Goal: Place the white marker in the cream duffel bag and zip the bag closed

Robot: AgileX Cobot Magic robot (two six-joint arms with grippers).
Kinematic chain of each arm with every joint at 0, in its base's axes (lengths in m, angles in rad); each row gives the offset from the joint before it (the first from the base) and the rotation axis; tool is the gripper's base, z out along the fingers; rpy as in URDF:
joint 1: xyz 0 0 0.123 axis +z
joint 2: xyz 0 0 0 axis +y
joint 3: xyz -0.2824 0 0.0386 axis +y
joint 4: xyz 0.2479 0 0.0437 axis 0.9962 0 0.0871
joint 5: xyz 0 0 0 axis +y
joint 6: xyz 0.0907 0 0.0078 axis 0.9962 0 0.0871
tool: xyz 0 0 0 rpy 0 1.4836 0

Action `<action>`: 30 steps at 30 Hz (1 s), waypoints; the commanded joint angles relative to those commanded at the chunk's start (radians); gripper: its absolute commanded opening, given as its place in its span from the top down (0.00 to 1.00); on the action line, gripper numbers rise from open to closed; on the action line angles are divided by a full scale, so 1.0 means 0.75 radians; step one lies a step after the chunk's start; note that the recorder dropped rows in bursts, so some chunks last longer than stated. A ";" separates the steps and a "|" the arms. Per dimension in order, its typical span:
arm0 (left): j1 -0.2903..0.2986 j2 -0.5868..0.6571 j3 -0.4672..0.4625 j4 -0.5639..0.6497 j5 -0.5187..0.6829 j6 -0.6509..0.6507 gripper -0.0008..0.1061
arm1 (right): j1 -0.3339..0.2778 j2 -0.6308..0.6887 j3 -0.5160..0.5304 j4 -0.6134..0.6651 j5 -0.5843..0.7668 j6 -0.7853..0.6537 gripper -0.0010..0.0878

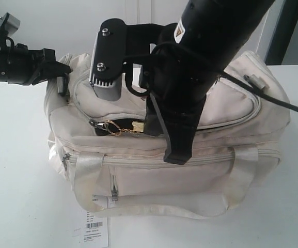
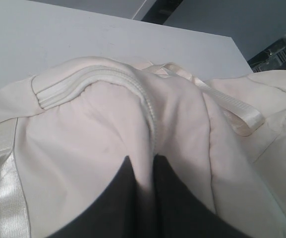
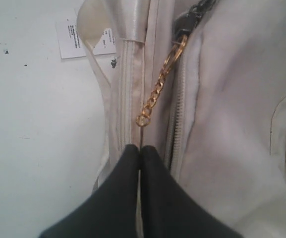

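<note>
Nearest on the table (image 1: 14, 181) lies the tag (image 1: 94, 227), and behind it stands the bag (image 1: 154, 181), its front handle (image 1: 84, 178) hanging slack. The marker shows in no view. I judge it is inside, though the pictures cannot confirm that. On the top zip (image 3: 175, 134), the slider (image 1: 98, 125) sits toward the left end with a dark gap just beside it, so the closing looks unfinished. A gold chain (image 3: 155, 94) trails from the slider toward the right gripper (image 3: 140, 148), whose fingers are pressed together just behind the chain's last ring. Whether they nip the pull's end or only meet beside it I cannot tell. Farther back, at the bag's left end, the left gripper (image 2: 143, 161) pinches a fold of cream fabric by the zip's end. To zip well, the pull should follow the curve of the zip, low and in line with the teeth rather than upward, while the left grip holds that end taut as an anchor. The chain is thin and could slip from the fingers. A slack bag would let the slider jam or the fabric bunch under it.
</note>
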 joint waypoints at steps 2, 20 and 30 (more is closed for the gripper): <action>0.000 0.000 0.000 0.000 0.000 0.000 0.99 | -0.003 -0.012 0.000 0.000 0.000 0.000 0.99; 0.000 0.000 0.000 0.000 -0.003 0.000 0.99 | -0.081 -0.063 0.108 0.000 0.000 0.018 0.99; 0.000 0.000 0.000 0.000 -0.003 0.000 0.99 | -0.078 -0.034 0.108 0.393 0.000 0.007 0.99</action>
